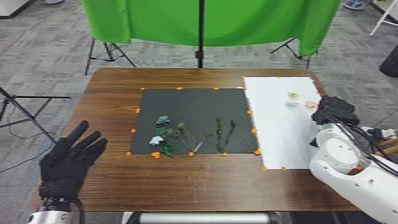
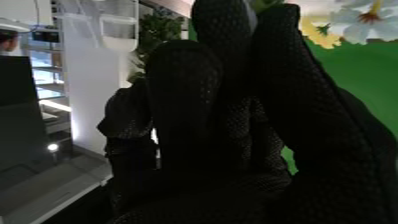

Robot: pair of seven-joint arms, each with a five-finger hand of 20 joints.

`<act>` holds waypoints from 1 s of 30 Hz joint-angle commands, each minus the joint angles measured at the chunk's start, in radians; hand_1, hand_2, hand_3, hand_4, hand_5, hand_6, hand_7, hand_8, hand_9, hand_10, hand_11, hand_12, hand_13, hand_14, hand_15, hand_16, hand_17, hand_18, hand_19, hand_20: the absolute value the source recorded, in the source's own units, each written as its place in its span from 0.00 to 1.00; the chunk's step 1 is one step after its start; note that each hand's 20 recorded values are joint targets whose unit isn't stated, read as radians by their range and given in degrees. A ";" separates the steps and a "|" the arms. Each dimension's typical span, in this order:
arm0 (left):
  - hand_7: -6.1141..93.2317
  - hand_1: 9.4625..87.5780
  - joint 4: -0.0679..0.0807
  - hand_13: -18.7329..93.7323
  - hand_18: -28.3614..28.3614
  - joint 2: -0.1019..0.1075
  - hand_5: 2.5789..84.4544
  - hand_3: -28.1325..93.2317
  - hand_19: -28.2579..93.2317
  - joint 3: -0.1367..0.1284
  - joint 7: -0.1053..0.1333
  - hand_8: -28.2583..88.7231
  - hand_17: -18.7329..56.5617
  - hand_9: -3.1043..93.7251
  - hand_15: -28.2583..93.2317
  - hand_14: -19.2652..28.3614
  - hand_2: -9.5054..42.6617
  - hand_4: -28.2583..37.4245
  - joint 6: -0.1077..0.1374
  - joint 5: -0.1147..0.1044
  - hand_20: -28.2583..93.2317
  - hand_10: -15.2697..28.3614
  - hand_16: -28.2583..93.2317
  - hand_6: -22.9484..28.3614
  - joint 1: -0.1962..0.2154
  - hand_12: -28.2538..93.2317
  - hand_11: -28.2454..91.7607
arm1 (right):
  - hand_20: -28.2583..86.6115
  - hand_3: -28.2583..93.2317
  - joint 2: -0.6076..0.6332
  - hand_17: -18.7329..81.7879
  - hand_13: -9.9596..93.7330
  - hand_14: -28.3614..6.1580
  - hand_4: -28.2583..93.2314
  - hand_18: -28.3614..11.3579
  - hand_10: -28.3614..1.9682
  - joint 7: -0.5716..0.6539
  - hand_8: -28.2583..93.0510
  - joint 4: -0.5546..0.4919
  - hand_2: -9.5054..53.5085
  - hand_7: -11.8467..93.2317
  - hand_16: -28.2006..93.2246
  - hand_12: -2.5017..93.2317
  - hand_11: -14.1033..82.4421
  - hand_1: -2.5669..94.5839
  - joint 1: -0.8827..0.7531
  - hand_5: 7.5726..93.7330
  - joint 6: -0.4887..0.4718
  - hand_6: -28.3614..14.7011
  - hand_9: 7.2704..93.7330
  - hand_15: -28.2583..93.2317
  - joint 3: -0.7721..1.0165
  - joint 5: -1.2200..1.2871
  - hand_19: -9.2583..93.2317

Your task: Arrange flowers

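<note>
At the white sheet's right edge in the head view is my right hand. In the right wrist view, the fingers of that hand hold nothing that can be seen, and yellow and white blossoms show beside the fingertips. In the head view, small yellow, white and pinkish blossoms appear just left of that hand, over the white sheet. Flowers with white and bluish heads and green stems lie on the dark mat. My left hand is open at the table's left side.
Orange markers edge the mat and sheet on the brown table. A green cloth hangs from a stand beyond the far edge. Tripod legs stand on the floor to the left.
</note>
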 commanded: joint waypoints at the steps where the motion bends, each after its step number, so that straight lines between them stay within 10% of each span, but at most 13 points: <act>1: 0.18 0.09 0.003 0.38 0.99 -0.024 0.40 0.90 0.67 -0.012 -0.027 0.16 0.11 0.40 0.63 1.00 0.29 0.00 -0.024 0.021 0.30 0.79 0.17 0.58 0.012 0.32 0.40 | 0.61 0.79 0.037 0.55 0.87 0.73 0.00 0.21 0.75 -0.028 0.24 -0.131 0.00 0.29 0.44 0.36 0.32 0.64 -0.119 0.92 0.061 0.71 1.00 0.74 0.107 -0.065 0.97; 4: 0.18 0.09 0.003 0.38 0.98 0.011 0.40 0.90 0.67 -0.001 0.001 0.16 0.11 0.39 0.63 1.00 0.29 0.00 -0.005 -0.003 0.30 0.79 0.17 0.58 0.019 0.32 0.40 | 0.61 0.79 0.032 0.55 0.87 0.73 0.00 0.21 0.74 -0.064 0.25 -0.193 0.00 0.29 0.44 0.37 0.32 0.64 -0.133 0.92 0.075 0.70 1.00 0.74 0.130 -0.076 0.97; 30: 0.18 0.10 0.001 0.38 0.99 0.013 0.40 0.90 0.67 -0.006 -0.013 0.16 0.11 0.40 0.63 1.00 0.29 0.00 -0.004 0.004 0.30 0.80 0.17 0.58 0.007 0.32 0.40 | 0.62 0.81 -0.488 0.51 0.85 0.68 0.00 0.23 0.71 -0.357 0.25 -0.099 0.00 0.28 0.43 0.38 0.33 0.62 0.361 0.91 -0.012 0.71 1.00 0.77 -0.418 -0.054 0.97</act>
